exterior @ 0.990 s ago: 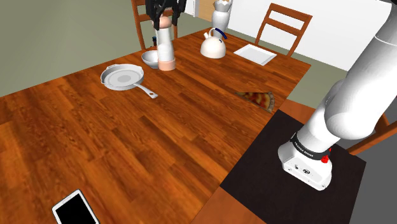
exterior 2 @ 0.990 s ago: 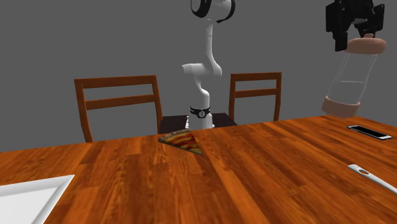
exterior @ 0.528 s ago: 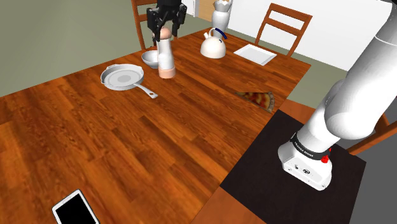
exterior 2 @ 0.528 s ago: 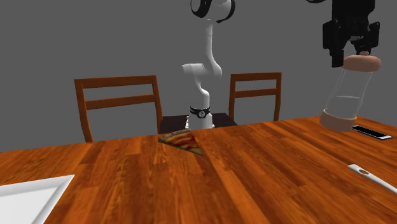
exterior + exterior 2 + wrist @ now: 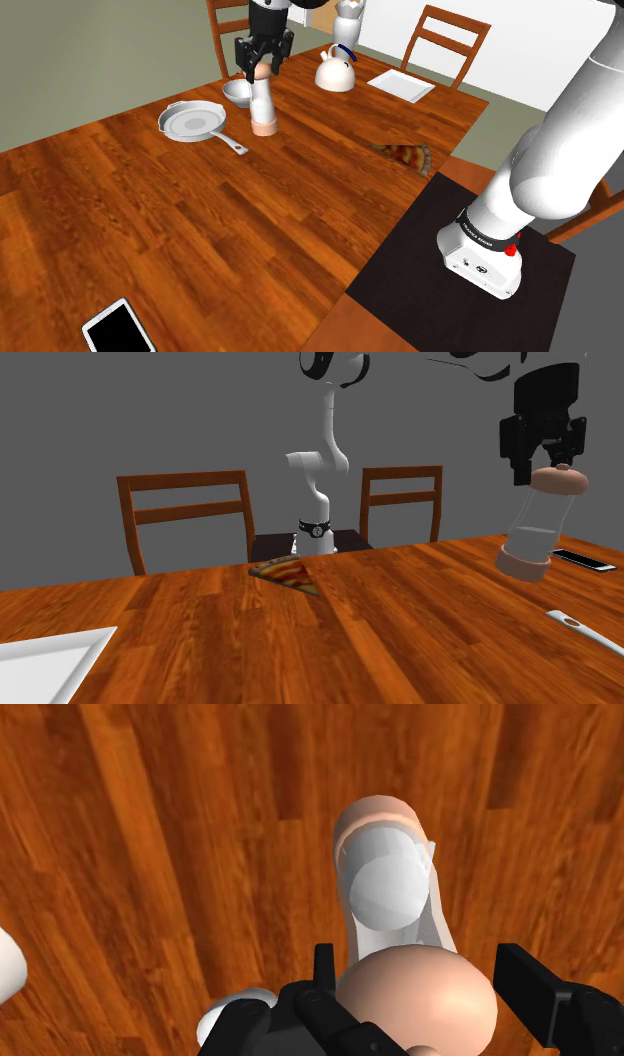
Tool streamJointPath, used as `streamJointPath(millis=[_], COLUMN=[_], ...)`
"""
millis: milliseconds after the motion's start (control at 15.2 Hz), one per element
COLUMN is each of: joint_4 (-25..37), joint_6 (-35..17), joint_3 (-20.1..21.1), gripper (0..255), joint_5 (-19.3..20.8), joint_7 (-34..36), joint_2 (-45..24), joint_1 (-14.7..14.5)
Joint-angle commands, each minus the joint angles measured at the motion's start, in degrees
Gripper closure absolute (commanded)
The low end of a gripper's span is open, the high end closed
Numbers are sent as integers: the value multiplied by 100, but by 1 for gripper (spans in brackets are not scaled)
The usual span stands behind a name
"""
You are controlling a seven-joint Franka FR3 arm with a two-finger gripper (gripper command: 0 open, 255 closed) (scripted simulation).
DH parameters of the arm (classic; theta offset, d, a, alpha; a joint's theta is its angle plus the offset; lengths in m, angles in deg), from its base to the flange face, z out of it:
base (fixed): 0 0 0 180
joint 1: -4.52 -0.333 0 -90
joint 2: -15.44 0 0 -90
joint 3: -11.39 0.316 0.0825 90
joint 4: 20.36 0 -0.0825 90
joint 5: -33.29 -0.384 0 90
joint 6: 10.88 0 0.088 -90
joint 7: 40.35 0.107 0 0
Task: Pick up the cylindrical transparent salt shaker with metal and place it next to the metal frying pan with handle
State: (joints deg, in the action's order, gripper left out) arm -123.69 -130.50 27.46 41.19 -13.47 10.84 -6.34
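Wooden surface (image 5: pixel 300 220): runs past frame edges in shoulder view. Frying pan (image 5: pixel 193 122): whole in shoulder view; second exterior view cuts off all but handle end. Salt shaker (image 5: pixel 263 105): clear body, pinkish cap and base, tilted, near pan on shoulder view's right; base contact with surface unclear. Claw (image 5: pixel 263 66): directly above shaker, fingers clamped on cap, cap partly hidden.

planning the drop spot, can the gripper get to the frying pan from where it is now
Probably yes. The gripper, shut on the salt shaker, hangs just to the shoulder view's right of the frying pan, with bare table between them. The small bowl sits behind, off that path.
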Motion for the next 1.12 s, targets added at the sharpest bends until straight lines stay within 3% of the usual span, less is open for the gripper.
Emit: streamJointPath(millis=[0, 1056], joint_4=[-118, -940], joint_6=[-142, -1282], joint_3=[-2, -39], gripper=[255, 255], joint_5=[17, 258], joint_7=[22, 264], joint_2=[-21, -367], joint_1=[0, -14])
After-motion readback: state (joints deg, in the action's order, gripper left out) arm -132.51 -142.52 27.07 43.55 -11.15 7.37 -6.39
